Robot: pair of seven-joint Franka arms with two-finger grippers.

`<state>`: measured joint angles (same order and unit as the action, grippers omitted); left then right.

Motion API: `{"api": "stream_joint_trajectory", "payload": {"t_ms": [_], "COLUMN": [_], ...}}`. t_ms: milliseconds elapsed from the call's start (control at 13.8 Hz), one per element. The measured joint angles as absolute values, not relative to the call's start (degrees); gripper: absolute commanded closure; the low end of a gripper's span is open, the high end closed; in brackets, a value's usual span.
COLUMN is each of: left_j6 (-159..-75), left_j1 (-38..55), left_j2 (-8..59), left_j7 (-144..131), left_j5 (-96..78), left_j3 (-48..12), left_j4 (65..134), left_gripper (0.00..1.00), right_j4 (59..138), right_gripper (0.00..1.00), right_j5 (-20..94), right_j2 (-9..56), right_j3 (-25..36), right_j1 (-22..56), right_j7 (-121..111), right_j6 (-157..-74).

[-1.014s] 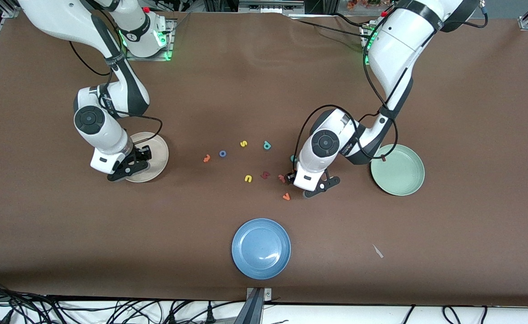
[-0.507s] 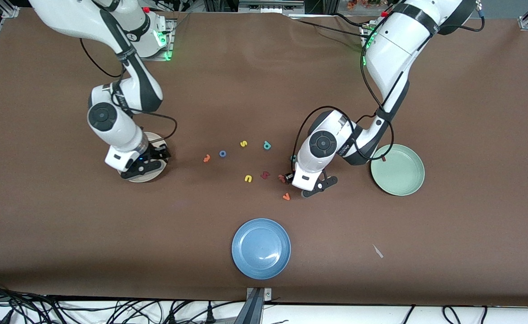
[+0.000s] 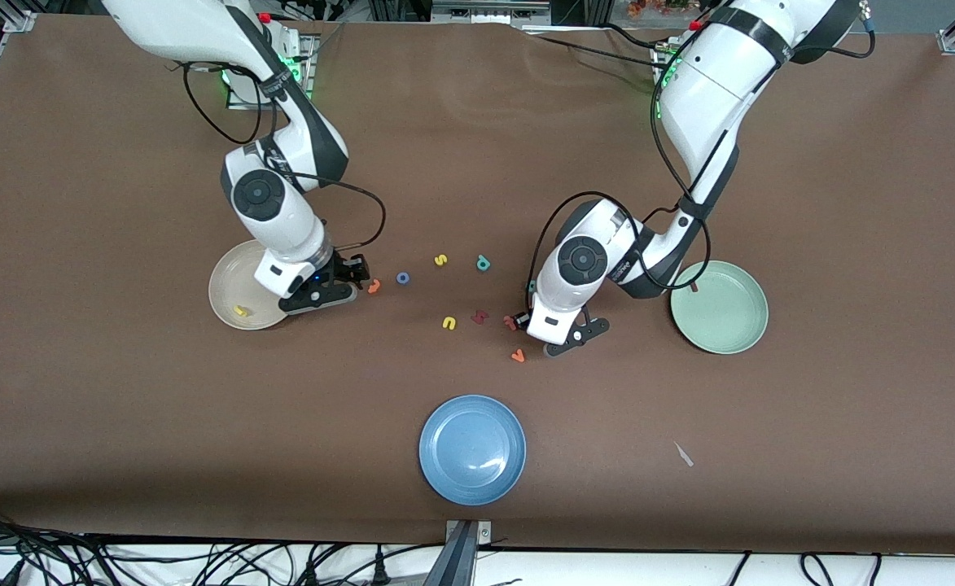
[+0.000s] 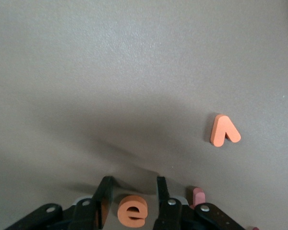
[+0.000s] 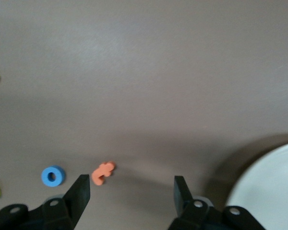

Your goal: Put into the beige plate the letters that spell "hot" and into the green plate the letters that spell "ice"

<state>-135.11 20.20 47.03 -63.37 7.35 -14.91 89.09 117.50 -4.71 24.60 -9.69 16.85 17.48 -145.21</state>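
The orange e (image 4: 132,211) lies on the table between the fingers of my left gripper (image 4: 133,187), with a gap on each side; in the front view the left gripper (image 3: 532,324) hides it. A teal c (image 3: 530,286) peeks out beside that arm. The green plate (image 3: 729,334) holds a small dark red bar (image 3: 693,286) at its rim. My right gripper (image 3: 352,281) (image 5: 132,187) is open and empty, well above the table near the orange t (image 3: 374,286) (image 5: 103,172). The blue o (image 3: 403,277) (image 5: 53,176) lies just past the t. A yellow h (image 3: 240,310) lies in the beige plate (image 3: 229,281) (image 5: 273,191).
An orange v (image 3: 517,355) (image 4: 224,130) and a pinkish letter (image 3: 510,322) (image 4: 198,194) lie close to the left gripper. A dark red letter (image 3: 479,316), yellow u (image 3: 449,323), yellow s (image 3: 440,260) and teal p (image 3: 483,262) are scattered mid-table. A blue plate (image 3: 472,448) sits nearest the front camera.
My right arm has swung off the beige plate toward the middle of the table, uncovering the yellow h. The left gripper has stayed put while its fingers narrowed around the e.
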Motion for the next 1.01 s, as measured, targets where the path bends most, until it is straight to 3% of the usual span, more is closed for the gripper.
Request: {"api": "stream_joint_trajectory", "payload": {"t_ms": [507,942,1014], "left_j6": [-135.0,-133.9,-133.9], "left_j1": [21.0,21.0,21.0], "left_j2": [47.1,46.9,46.9], "left_j7": [-63.4,-63.4,-63.4], "left_j5": [7.3,7.4,7.4], "left_j3": [-14.9,-14.7,-14.7], "left_j4": [89.1,89.1,89.1], "left_gripper": [0.64,1.0,1.0], "right_j4": [117.6,117.6,117.6], "right_gripper": [0.22,0.28,0.31], "right_j5": [-8.4,-10.3,-10.4], "right_j2": [28.1,30.6,30.7], "right_j3": [-9.7,-9.6,-9.6], "right_j1": [19.5,19.5,19.5], "right_j7": [24.3,26.3,27.0], "right_j6": [-148.4,-150.7,-150.9]}}
